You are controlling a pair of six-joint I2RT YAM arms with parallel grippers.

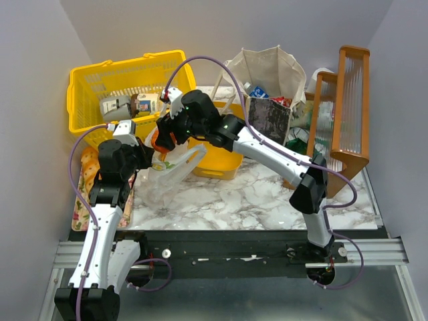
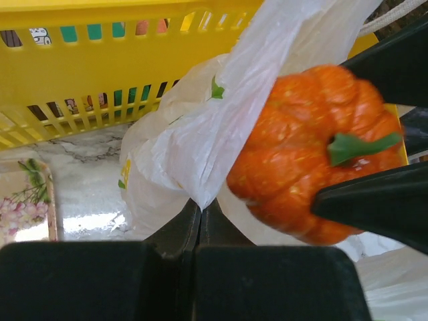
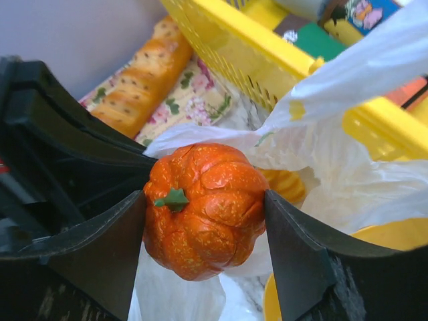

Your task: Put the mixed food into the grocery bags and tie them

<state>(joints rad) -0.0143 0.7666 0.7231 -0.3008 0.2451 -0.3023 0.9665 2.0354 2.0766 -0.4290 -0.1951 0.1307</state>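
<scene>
A thin white plastic grocery bag hangs open at the left of the table. My left gripper is shut on its rim and holds it up. My right gripper grips a small orange pumpkin-shaped food with a green stem, held just above the bag's mouth. A ridged yellow item lies inside the bag. In the top view the pumpkin sits between both grippers. The beige canvas tote stands upright at the back with packets inside.
A yellow basket holding cartons stands at the back left, and a second yellow container sits just right of the bag. Bread loaves lie on a floral tray at the left edge. A wooden rack stands at the right.
</scene>
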